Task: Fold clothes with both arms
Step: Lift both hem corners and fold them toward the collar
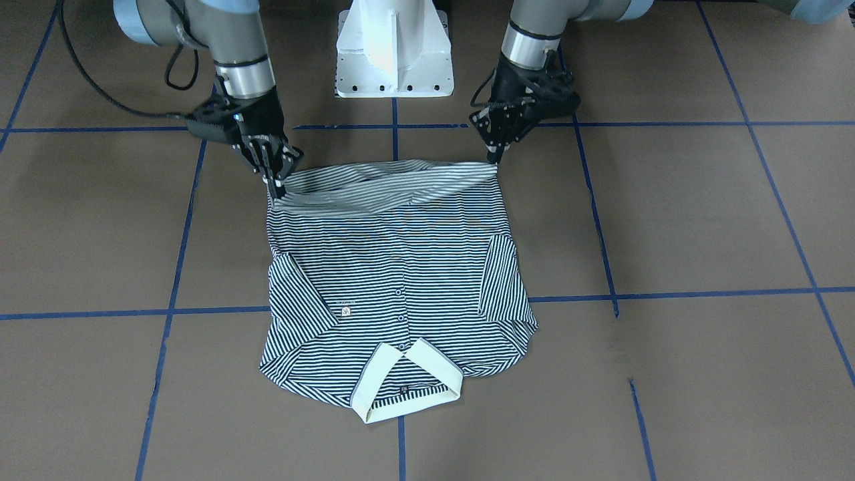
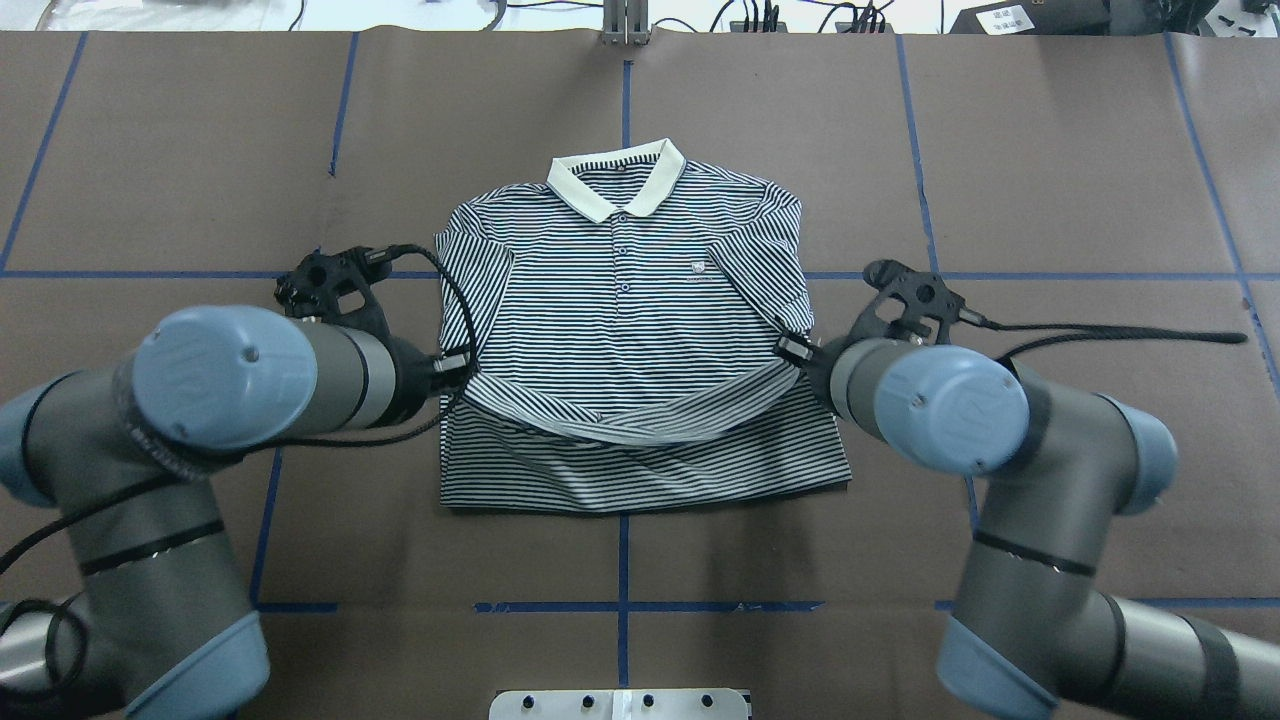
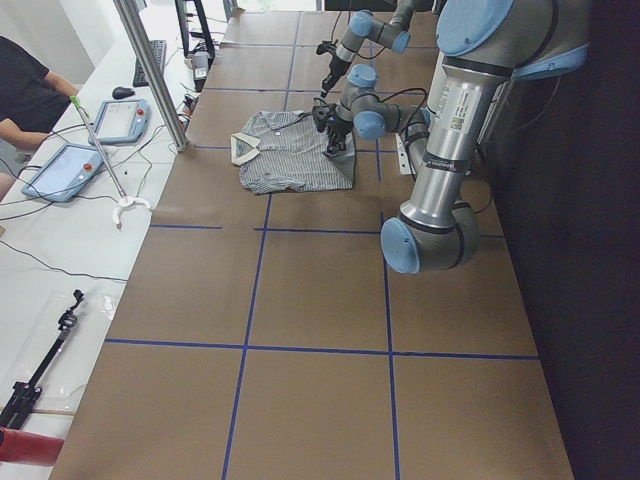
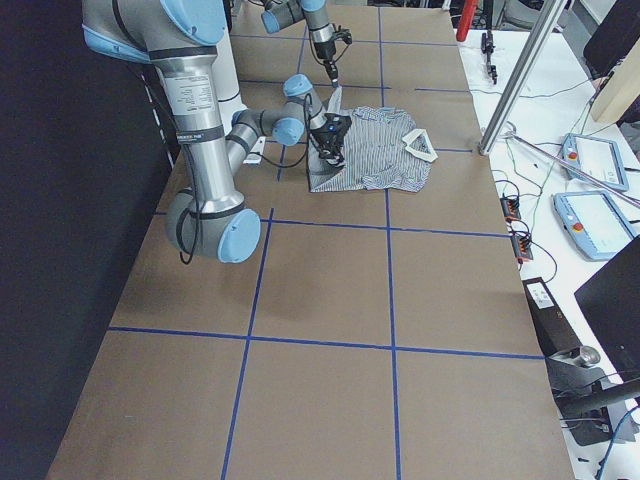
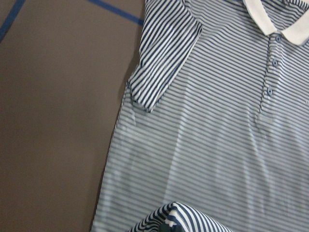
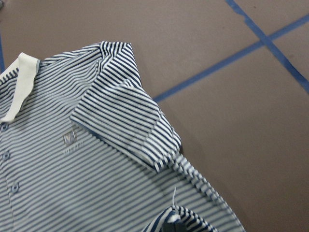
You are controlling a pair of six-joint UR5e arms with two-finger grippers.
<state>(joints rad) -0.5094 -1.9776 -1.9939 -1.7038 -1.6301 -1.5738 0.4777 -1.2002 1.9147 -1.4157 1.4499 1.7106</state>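
A: Which step is the robot on?
B: The bottom-to-top fold, by the look of it. The shirt [image 2: 620, 300] lies face up on the counter [image 1: 701, 220], its hem [image 1: 387, 184] raised.
A: And the grip?
B: The left end effector [image 1: 495, 157] and right end effector [image 1: 276, 184] each pinch a hem corner, fingers closed narrow. Next they'd likely need to carry it evenly toward the collar [image 1: 374, 381].

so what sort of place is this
Probably a robotics lab: left arm and right arm hold a polo shirt on a table gridded with blue tape; teach pendants lie on a side bench.
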